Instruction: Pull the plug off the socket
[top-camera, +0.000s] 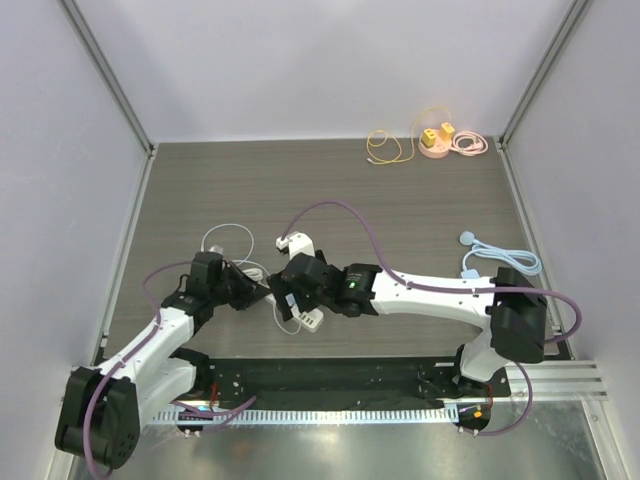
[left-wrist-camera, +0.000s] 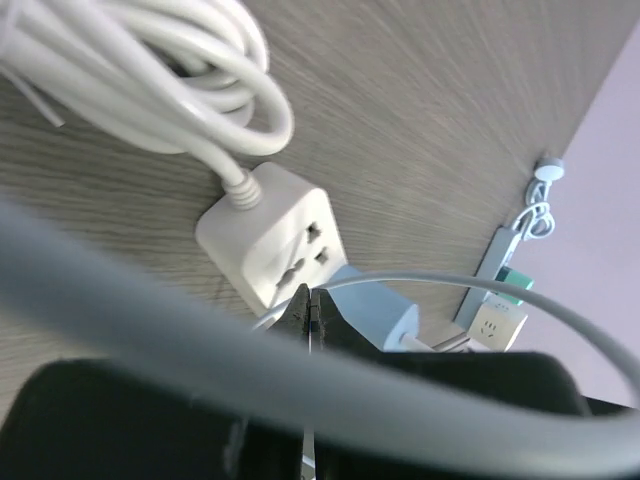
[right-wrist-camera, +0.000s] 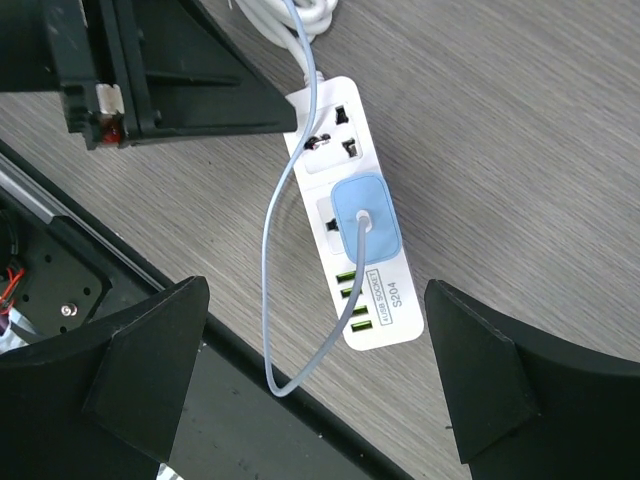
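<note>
Here's the socket (right-wrist-camera: 330, 140), a white strip lying flat on the bench (right-wrist-camera: 520, 130). The plug (right-wrist-camera: 366, 222) is seated in it: pale blue, rounded, in the second outlet from the cord end. An unused outlet sits beside it toward the cord, and a row of green ports sits on its other side.

A thin blue cable (right-wrist-camera: 268, 250) comes out of the plug's middle and swings off the socket's side in a loop. From there it runs back alongside the socket and on past the cord end.

The right tool (right-wrist-camera: 315, 285) hangs right above the socket, spread wide and holding nothing. One finger is out past each long side of the socket, and the plug shows in the gap between them.

The left tool (left-wrist-camera: 308, 305) is over at the socket's cord end. Its fingers are drawn together with only a hairline slit between them, and the tips are right at the socket's edge. The blue cable passes just by those tips, and I cannot tell whether they pinch it.

A thick white cord (left-wrist-camera: 170, 90) leaves that same end and piles into a coil just beyond the socket.
</note>
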